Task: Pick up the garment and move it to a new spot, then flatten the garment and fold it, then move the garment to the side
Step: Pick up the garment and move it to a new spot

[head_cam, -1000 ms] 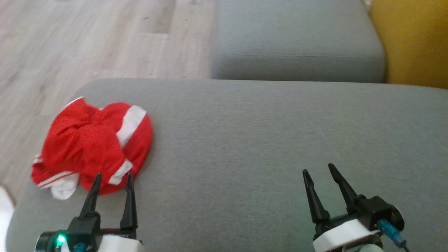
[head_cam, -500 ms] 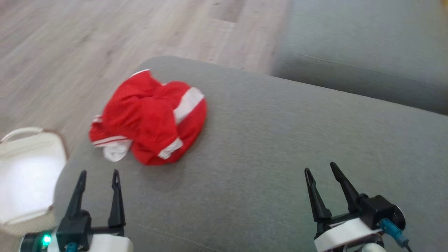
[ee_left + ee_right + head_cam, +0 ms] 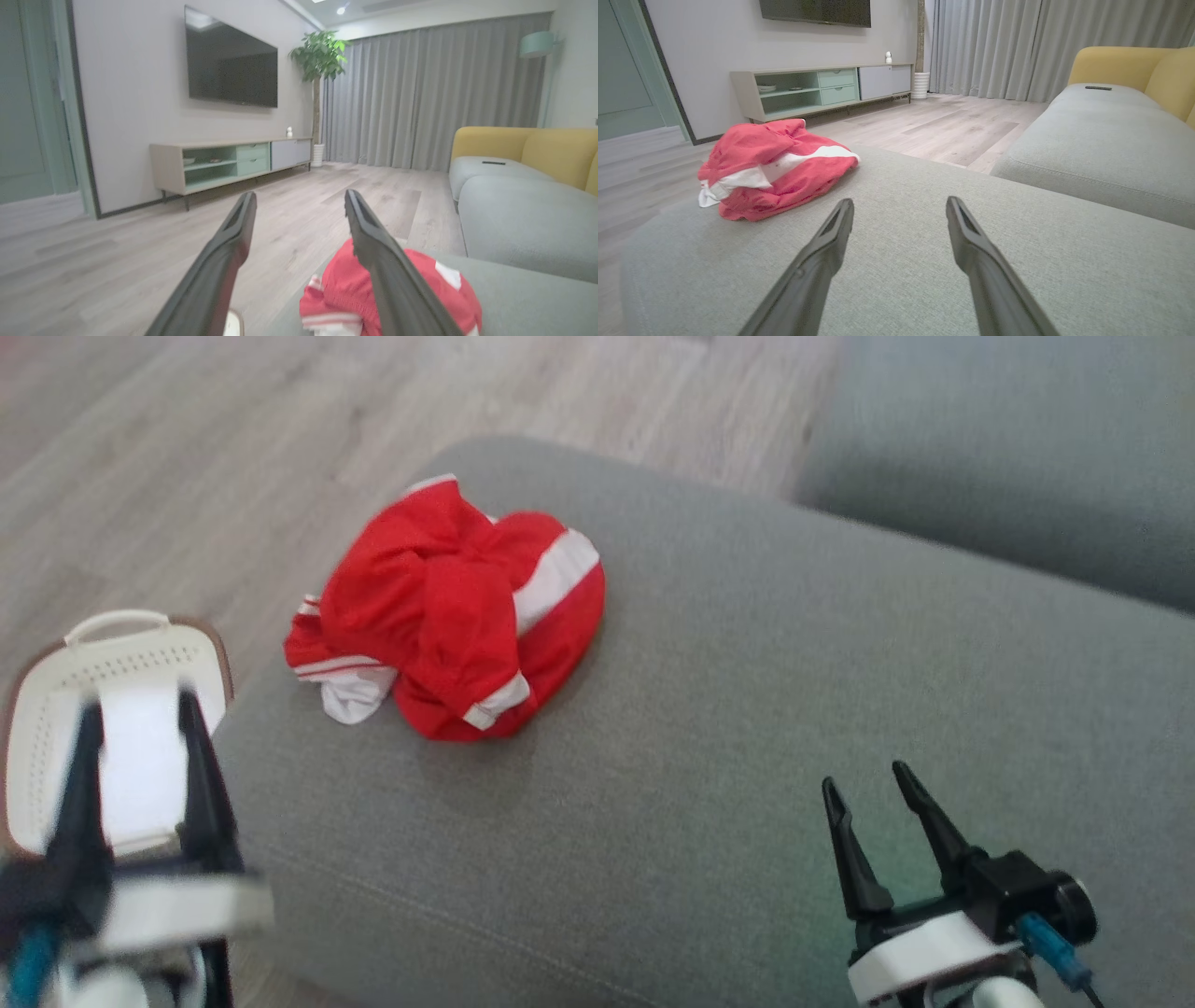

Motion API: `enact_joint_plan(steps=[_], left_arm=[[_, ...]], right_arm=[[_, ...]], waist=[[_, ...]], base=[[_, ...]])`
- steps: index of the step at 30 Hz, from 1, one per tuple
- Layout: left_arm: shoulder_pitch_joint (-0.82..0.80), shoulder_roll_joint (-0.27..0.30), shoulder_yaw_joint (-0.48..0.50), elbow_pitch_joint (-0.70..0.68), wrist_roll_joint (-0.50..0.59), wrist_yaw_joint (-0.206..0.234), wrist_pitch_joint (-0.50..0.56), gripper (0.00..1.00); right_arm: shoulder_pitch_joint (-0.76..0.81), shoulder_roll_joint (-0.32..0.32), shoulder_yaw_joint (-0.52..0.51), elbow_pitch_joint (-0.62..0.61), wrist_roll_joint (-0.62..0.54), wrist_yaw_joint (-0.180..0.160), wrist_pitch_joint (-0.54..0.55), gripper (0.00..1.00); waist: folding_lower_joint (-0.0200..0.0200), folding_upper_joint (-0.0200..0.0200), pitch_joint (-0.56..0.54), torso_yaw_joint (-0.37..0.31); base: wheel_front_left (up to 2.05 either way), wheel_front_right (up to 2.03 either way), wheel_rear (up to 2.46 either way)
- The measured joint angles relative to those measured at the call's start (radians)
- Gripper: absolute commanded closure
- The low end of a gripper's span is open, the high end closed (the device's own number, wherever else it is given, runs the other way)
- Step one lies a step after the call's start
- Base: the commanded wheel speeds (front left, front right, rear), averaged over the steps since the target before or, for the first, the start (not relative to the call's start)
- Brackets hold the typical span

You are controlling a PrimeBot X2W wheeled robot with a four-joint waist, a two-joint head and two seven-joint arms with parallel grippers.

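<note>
Two empty, wide-open grippers here: the crumpled red garment (image 3: 457, 616) sits upper left on the grey cushion (image 3: 747, 663), up-right of my left gripper (image 3: 138, 709), which is nearer than my right gripper (image 3: 864, 777).

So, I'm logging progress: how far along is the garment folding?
Done: nothing yet; the crumpled red garment with white stripes lies bunched near a corner of the grey fabric cushion. In hand: nothing; the left gripper, before the white perforated plastic basket, and the right gripper, over the cushion, are open and apart from the cloth. Left: pick up, move, flatten, fold, set aside.
</note>
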Motion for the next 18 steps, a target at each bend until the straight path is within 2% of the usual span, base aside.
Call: enact_joint_plan(steps=[4,9,12,18], left_arm=[[-0.191,0.032,0.009,0.017,-0.010,-0.072,-0.004,0.00],[-0.501,0.090,0.001,0.233,-0.046,-0.156,0.004,0.00],[-0.679,0.115,-0.034,0.403,-0.046,-0.184,0.088,0.00],[-0.957,0.124,-0.132,0.774,-0.078,-0.232,0.350,0.00]], right_arm=[[-0.020,-0.001,-0.020,-0.001,-0.051,0.000,0.000,0.00],[-0.080,-0.012,-0.032,-0.002,-0.104,0.000,0.000,0.00],[-0.111,-0.044,-0.037,-0.007,-0.117,0.000,0.000,0.00],[-0.178,-0.108,-0.042,-0.028,-0.127,0.000,0.000,0.00]], waist=[[0.0002,0.0000,0.058,-0.014],[0.0003,0.0000,0.144,-0.030],[0.0003,0.0000,0.199,-0.041],[0.0004,-0.0001,0.310,-0.060]], base=[[0.00,0.00,0.00],[0.00,0.00,0.00],[0.00,0.00,0.00],[0.00,0.00,0.00]])
